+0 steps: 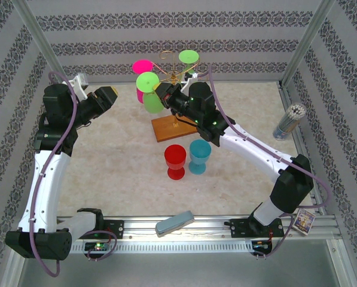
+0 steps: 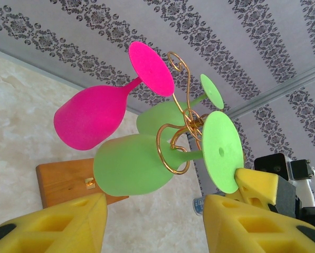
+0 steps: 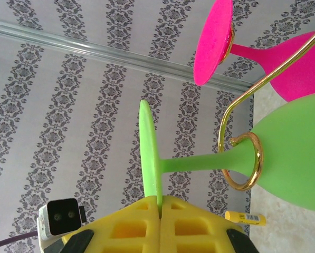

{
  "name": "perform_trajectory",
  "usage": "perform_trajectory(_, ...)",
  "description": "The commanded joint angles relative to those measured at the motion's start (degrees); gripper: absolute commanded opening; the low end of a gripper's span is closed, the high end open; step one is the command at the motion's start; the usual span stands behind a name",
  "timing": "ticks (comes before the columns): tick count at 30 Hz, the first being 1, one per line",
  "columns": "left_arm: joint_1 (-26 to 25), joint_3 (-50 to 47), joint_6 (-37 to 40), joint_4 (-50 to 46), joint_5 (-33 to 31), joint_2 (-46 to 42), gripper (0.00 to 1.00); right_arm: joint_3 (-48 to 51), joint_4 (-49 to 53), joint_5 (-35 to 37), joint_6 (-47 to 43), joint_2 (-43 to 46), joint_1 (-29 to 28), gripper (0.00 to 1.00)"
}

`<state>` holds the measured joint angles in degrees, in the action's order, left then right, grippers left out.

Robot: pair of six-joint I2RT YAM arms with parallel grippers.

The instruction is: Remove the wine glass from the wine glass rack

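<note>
- The wine glass rack (image 1: 171,127) stands near the back of the worktop (image 1: 106,161), about in the middle. It has gold wire curls on top and a brown wood base.
- The green wine glass (image 3: 289,153) is not off yet. It hangs upside down on the rack, and its thin stem sits inside a gold wire ring.
- The right hand (image 3: 160,200) is up at the rack. Its two yellow fingers are pressed together on the edge of the green glass's round foot (image 3: 149,153). It pinches that foot.
- The left hand (image 2: 154,208) is half spread and holds nothing. It waits just beside the rack, on the left, and points at the glasses.
- So I think the grab is done. What is left is to slide the stem out of the ring, lift the glass away and put it down.
- A pink glass (image 2: 91,118) and another green glass (image 2: 160,118) hang on the rack too, very close. A bump could shake them.
- A red glass (image 1: 175,160) and a blue glass (image 1: 199,155) stand side by side on the worktop, in front of the rack.
- The worktop looks like pale, creamy stone.
- A jar of thin sticks (image 1: 289,121) stands at the right edge, well apart from the rack.
- The walls (image 1: 166,24) have grey and white stripes with curly patterns. Silver metal posts (image 1: 31,27) go up at the corners.
</note>
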<state>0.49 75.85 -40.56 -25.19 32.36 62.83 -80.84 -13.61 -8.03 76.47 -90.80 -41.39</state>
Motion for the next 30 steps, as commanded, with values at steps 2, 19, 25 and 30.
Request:
perform_trajectory(2, 0.84, -0.09, 0.31, 0.93, -0.63, -1.07, 0.52, -1.16, -1.13, 0.01, 0.24, -0.87, -0.10, 0.00)
perform_trajectory(19, 1.09, -0.35, 0.30, 1.00, -0.54, -1.48, 0.52, -1.58, 3.68, 2.58, -1.93, 0.09, -0.76, 0.00)
perform_trajectory(25, 1.12, -0.62, 0.13, 1.03, -0.53, -1.56, 0.52, -2.13, 4.62, 2.76, -2.19, -0.25, -0.72, 0.00)
perform_trajectory(30, 1.20, -0.44, 0.16, 1.11, -0.54, -1.60, 0.52, -2.65, 5.63, 3.07, -2.77, -0.34, -0.96, 0.00)
